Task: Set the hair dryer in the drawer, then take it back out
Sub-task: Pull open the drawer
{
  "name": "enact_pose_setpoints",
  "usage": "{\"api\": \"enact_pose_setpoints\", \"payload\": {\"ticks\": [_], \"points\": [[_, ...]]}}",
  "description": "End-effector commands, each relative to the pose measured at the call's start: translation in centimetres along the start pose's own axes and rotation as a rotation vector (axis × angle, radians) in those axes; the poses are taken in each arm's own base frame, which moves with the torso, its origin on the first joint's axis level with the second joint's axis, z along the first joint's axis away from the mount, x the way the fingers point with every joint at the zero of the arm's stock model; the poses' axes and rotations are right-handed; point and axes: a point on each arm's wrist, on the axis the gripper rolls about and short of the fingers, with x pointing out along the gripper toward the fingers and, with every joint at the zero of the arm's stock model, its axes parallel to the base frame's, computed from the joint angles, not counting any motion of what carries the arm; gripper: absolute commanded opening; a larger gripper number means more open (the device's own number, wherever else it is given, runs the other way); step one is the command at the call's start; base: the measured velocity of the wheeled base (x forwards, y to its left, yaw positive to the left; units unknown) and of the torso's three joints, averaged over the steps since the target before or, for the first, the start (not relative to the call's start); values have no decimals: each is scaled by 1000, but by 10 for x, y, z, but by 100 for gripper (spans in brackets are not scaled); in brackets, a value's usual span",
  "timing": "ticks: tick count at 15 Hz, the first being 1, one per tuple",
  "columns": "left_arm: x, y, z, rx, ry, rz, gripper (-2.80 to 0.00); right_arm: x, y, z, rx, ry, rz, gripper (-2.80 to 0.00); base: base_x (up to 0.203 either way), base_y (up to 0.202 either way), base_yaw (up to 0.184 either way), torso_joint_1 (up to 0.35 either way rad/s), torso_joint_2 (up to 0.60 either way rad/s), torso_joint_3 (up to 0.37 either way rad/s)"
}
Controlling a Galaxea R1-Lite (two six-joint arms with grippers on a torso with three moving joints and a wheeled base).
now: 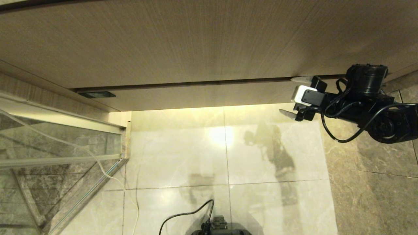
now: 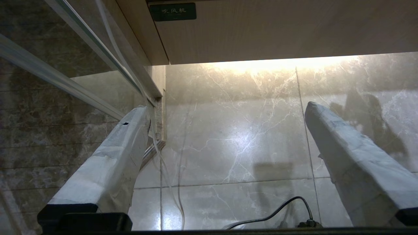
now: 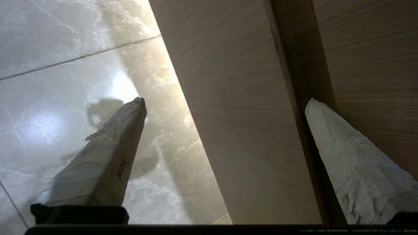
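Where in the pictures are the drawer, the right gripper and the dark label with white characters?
drawer [image 1: 202,94]: head view, middle of its flat front.
right gripper [image 1: 295,97]: head view, midway between its open fingertips.
dark label [image 2: 173,11]: left wrist view, centre of the plate.

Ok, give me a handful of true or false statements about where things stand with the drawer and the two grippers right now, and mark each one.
1. The drawer is shut, its front flush under the taller wood-grain panel. True.
2. The right gripper is shut on a hair dryer. False: its jaws are wide open and empty, and no hair dryer shows in any view.
3. The right gripper sits at the drawer front's right end, one finger by the seam above it, the other below its lower edge. True.
4. The left gripper grips the drawer. False: it is open, low over the floor tiles.
5. A dark label sits at the drawer front's left end. True.
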Motion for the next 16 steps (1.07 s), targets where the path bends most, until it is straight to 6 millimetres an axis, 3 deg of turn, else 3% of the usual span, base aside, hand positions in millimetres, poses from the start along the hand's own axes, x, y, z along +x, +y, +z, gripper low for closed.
{"api": "enact_pose_setpoints", "payload": {"ticks": [1, 16], "points": [[1, 0, -11, 0, 38, 1, 0, 3, 2, -2, -9, -5, -5, 0, 0, 0, 0, 0, 0, 0], [1, 0, -11, -1, 38, 0, 0, 11, 5, -10, -16, 6, -39, 0, 0, 0, 0, 0, 0, 0]]}}
